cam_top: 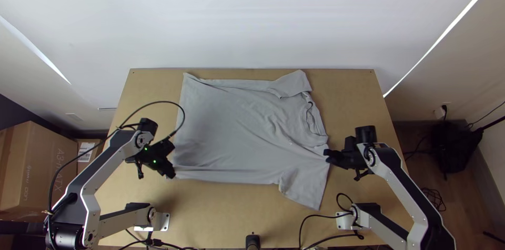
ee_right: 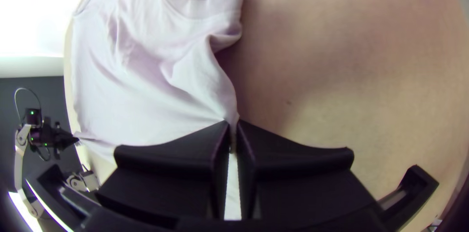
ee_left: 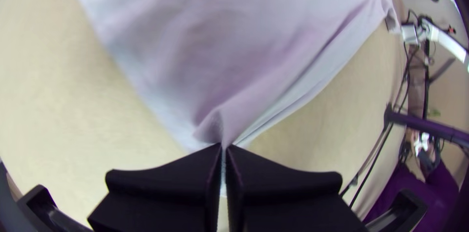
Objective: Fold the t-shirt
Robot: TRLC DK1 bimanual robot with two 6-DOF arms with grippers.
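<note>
"Where was the t-shirt (cam_top: 236, 129)?"

"Spread across the middle of the wooden table (cam_top: 210, 210), its hem end towards the left arm and the collar (cam_top: 314, 122) towards the right. The far sleeve (cam_top: 292, 85) looked turned over on itself, though I couldn't tell how its layers ran underneath."

"And the left gripper (cam_top: 172, 174)?"

"At the near corner of the hem. From above, black fingers on a black body were hard to separate, but the left wrist view had them pressed together on a pinch of cloth. What lay between the pads was hidden. Just past the tips the fabric gathered into a crease, and two edges ran apart along the near side. The far part of the shirt was cut off there."

"The right one?"

"The right gripper (cam_top: 327, 157) was at the shoulder, between the collar and the near sleeve (cam_top: 307, 187). Its fingers were drawn together too, with a bit of fabric nipped at the tips; I couldn't tell whether one layer or two. In the right wrist view, its fingers covered most of that sleeve, and part of the collar ran out of the picture."

"Anything else cut off?"

"A cardboard box (cam_top: 29, 176), at the top view's left edge."
</note>
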